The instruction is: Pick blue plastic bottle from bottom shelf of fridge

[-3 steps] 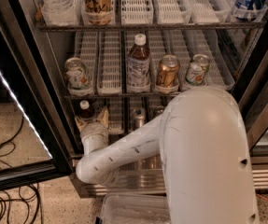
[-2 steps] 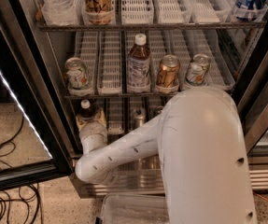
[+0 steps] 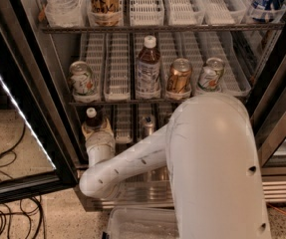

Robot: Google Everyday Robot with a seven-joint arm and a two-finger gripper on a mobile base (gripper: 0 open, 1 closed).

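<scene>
Speckled floor (image 3: 28, 133) at left, beside open fridge (image 3: 277, 183) | bottle (image 3: 93, 119) upright on bottom shelf, left lane, centre-left of frame | gripper (image 3: 98, 133) at bottle, just under its white cap | whether it is closed, we cannot tell | arm (image 3: 132, 163) enters from lower right

The hand (image 3: 97, 135) at the blue plastic bottle (image 3: 92, 119) seems clear of the can (image 3: 148, 125).

blue plastic bottle (image 3: 93, 120): white cap, dark brown liquid | jaws at it: cream-white
</scene>
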